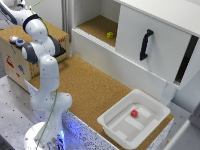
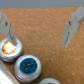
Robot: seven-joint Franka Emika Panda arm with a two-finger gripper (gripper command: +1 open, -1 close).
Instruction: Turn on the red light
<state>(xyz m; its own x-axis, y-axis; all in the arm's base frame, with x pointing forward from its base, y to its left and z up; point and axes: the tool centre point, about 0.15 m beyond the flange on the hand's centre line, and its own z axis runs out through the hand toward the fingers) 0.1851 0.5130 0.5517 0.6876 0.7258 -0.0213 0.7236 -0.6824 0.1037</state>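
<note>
Your end effector hangs with its fingers spread apart over the cork desk, gripping nothing. Just beside one fingertip you can see the red light glowing orange, with a blue button next to it.

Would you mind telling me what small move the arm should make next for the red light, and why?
Probably a small lift away to check. In the wrist view the gripper stands open over the cork board, touching nothing, and the red button beside one finger already glows orange-red, while the blue button looks dark. That suggests the light is on; I'd back off rather than press again.
</note>
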